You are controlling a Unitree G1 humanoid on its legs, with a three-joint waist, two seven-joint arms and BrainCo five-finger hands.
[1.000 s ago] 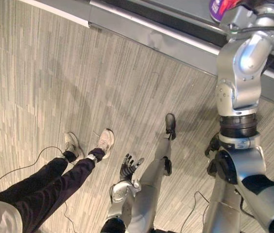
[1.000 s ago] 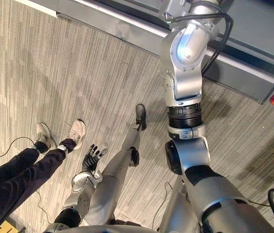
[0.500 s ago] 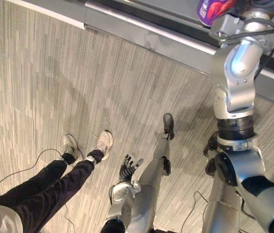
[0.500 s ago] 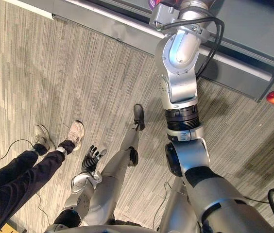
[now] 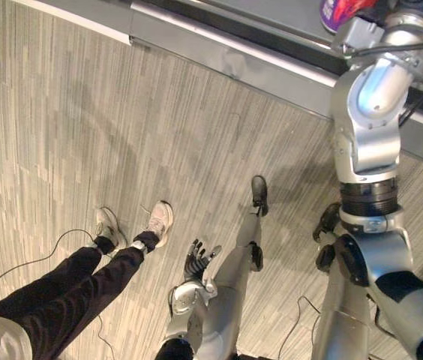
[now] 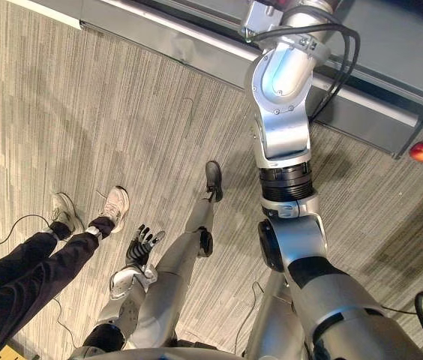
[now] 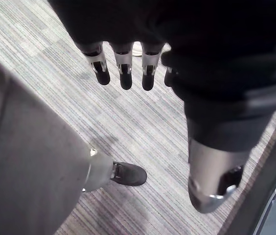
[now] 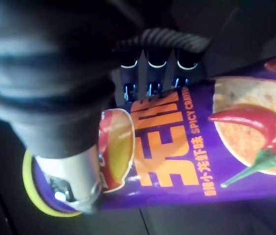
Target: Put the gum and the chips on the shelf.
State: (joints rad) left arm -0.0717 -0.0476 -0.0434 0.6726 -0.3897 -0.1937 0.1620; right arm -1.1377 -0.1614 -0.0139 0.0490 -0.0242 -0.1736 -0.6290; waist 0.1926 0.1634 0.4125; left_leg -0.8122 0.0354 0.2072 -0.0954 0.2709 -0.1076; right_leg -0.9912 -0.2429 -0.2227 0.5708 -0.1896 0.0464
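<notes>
Purple chips can [image 8: 187, 147] clasped in right robot hand [image 8: 150, 78] — left robot hand [image 7: 124, 68] slack, empty.

The chips [image 8: 187, 147], a purple tube with a yellow end, orange lettering and a red chili picture, are lying sideways in the right hand [image 8: 152, 73], its fingers curling round them, over the grey shelf [image 5: 226, 52].

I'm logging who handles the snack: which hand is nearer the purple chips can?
Right. The right hand is curled round the purple cylindrical chips can at the grey shelf; the left hand hangs open, low over the floor, far from it.
</notes>
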